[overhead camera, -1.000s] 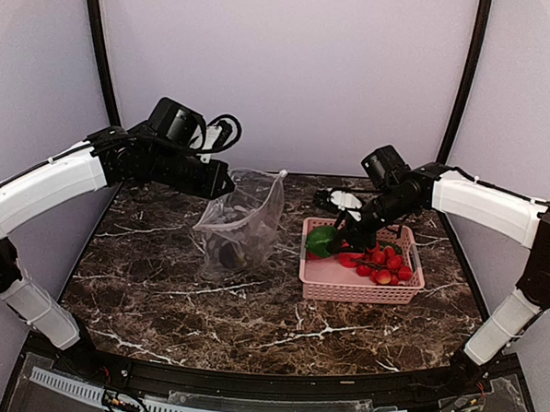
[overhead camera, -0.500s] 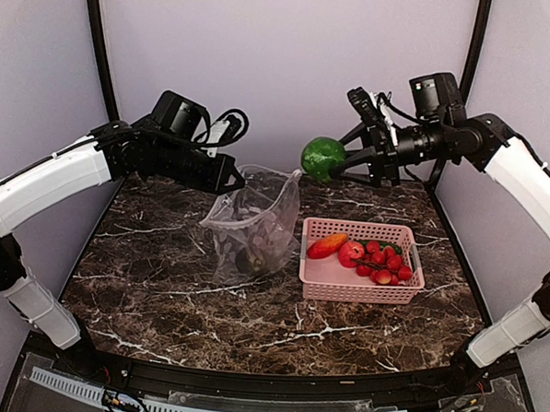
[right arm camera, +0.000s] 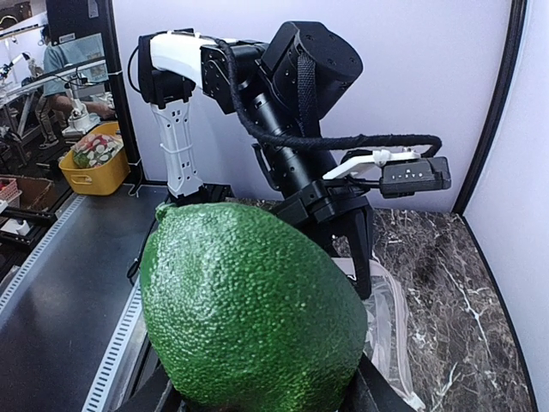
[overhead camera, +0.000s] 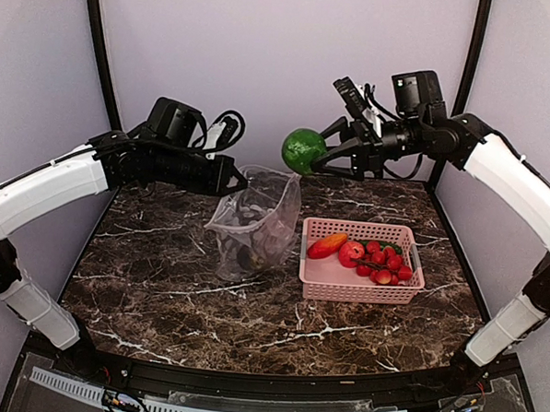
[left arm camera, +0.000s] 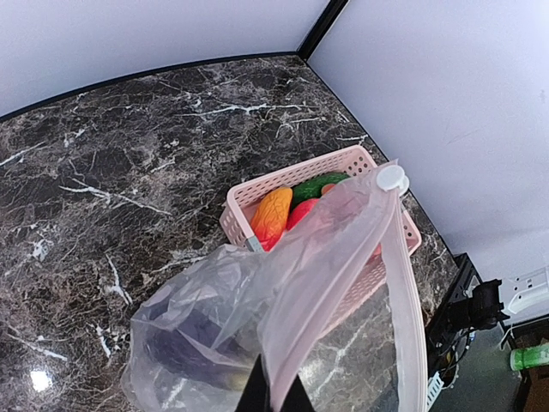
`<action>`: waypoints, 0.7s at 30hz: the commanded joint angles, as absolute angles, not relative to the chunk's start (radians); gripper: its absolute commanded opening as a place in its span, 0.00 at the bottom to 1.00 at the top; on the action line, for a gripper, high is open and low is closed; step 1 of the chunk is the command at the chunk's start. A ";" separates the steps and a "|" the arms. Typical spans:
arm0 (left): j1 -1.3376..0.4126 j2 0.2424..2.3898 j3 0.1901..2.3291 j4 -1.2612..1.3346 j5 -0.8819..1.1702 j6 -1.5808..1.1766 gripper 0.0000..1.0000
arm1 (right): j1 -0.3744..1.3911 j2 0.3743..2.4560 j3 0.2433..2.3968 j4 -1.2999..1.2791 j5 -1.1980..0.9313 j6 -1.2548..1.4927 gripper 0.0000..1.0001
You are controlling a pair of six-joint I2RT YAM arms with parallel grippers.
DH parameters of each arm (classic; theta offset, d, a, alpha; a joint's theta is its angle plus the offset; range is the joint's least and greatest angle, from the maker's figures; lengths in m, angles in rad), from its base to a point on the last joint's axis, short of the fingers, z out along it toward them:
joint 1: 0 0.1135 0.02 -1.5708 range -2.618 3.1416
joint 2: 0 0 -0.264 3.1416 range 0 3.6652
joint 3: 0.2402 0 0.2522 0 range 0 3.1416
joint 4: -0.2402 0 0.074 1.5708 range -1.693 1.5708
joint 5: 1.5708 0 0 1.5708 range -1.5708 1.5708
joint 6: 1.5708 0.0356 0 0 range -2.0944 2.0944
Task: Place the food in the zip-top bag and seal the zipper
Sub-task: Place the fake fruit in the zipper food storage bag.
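Marble table (overhead camera: 160, 278): your right gripper (overhead camera: 312, 153), clamping the green fruit (overhead camera: 301, 150), has moved to 1 o'clock of the zip-top bag (overhead camera: 255, 225) your left gripper (overhead camera: 234, 178) pinches open, ready for dropping

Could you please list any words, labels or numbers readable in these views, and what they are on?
None can be read.
The zip-top bag shows only pale blotches; the pink basket and green toy fruit bear no marking.
Background clutter in the right wrist view is too small to read.

Bright, even overhead light; soft shadows on the counter (overhead camera: 160, 283), a small glare spot near its left edge, all views sharp.
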State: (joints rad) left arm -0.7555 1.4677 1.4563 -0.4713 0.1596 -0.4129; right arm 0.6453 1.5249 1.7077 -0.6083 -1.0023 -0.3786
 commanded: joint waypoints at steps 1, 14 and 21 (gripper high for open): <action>-0.757 1.438 1.458 -0.431 0.179 -0.433 0.02 | 0.679 1.584 1.733 -0.492 -1.024 -0.337 0.42; -0.757 1.396 1.412 -0.396 0.206 -0.461 0.02 | 0.719 1.726 1.705 -0.391 -0.789 -0.329 0.53; -0.757 1.385 1.390 -0.396 0.193 -0.452 0.02 | 0.723 1.740 1.776 -0.521 -0.718 -0.368 0.81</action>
State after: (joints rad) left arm -0.7555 1.4300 1.4124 -0.4164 0.1921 -0.4530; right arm 0.7136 1.7557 1.7199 -0.4644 -0.7742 -0.3393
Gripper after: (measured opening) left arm 0.018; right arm 0.766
